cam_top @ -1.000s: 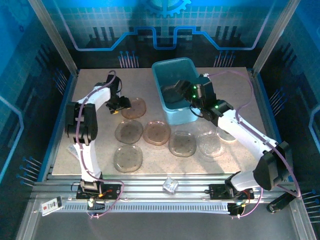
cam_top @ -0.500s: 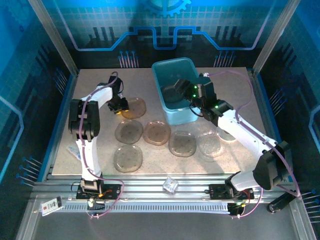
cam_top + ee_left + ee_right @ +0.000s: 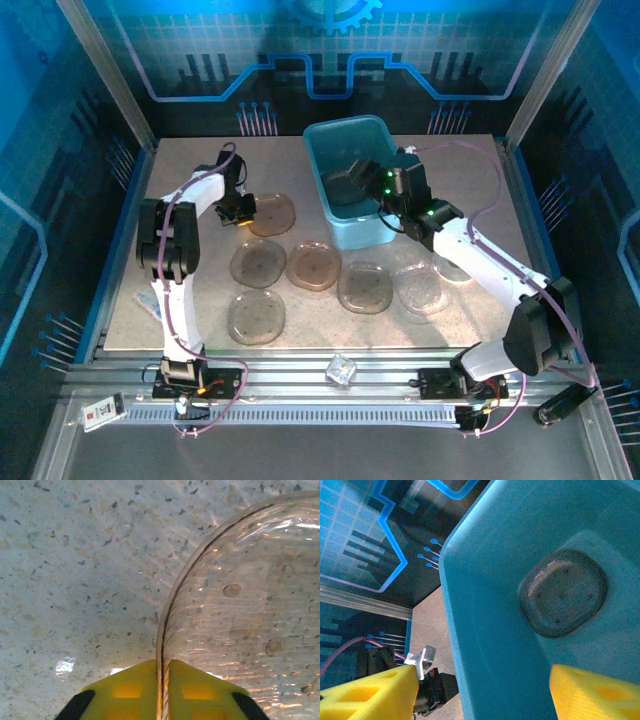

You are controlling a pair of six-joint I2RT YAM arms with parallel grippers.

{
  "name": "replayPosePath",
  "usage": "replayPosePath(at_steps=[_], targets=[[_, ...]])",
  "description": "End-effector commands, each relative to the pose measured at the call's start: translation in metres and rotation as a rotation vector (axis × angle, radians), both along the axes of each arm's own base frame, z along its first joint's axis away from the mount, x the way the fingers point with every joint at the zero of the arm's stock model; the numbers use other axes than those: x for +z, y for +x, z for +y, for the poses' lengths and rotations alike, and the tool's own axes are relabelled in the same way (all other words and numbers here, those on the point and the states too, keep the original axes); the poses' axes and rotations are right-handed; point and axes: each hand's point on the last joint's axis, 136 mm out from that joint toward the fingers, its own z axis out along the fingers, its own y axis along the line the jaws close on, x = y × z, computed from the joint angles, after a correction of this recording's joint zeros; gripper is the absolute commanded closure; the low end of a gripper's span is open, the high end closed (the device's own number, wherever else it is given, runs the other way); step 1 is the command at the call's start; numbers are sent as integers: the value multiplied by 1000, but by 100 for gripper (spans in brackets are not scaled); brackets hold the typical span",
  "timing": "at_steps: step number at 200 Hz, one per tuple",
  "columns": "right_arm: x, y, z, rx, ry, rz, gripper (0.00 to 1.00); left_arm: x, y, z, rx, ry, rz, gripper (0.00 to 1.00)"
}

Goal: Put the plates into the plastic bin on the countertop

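Plate rim [image 3: 167,615] tight in left pincer [image 3: 162,680]

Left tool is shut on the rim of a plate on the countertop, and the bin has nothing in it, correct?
Not quite: the bin holds one dark plate on its floor, as the right wrist view shows. The left tool is shut on the rim of a countertop plate, as you said.

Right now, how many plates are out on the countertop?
7. Rear plate, its rim in the left tool; two plates mid-row; front plate; two right; one partly under the right arm. Stacks may hide more.
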Motion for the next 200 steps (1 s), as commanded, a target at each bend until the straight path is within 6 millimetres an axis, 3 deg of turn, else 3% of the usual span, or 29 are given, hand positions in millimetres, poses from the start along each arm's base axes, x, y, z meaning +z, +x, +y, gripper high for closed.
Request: replayPosePath(at_steps=[1,56,139,169,200], targets=[[-2,3,0,14,3,-9,30,16,-8,3,28,14,-13,100],[7,5,12,55,10,-29,33,68,-8,4,127,-65,-153,100],[38,-5,67,234,66,-91,38,185,-5,4,264,-197,-458,100],[46,-7,86,289,114,-101,40,232,-4,-6,267,-230,-590,100],[53,-10,106,336,187,-117,41,257,-3,-27,260,-285,-659,100]])
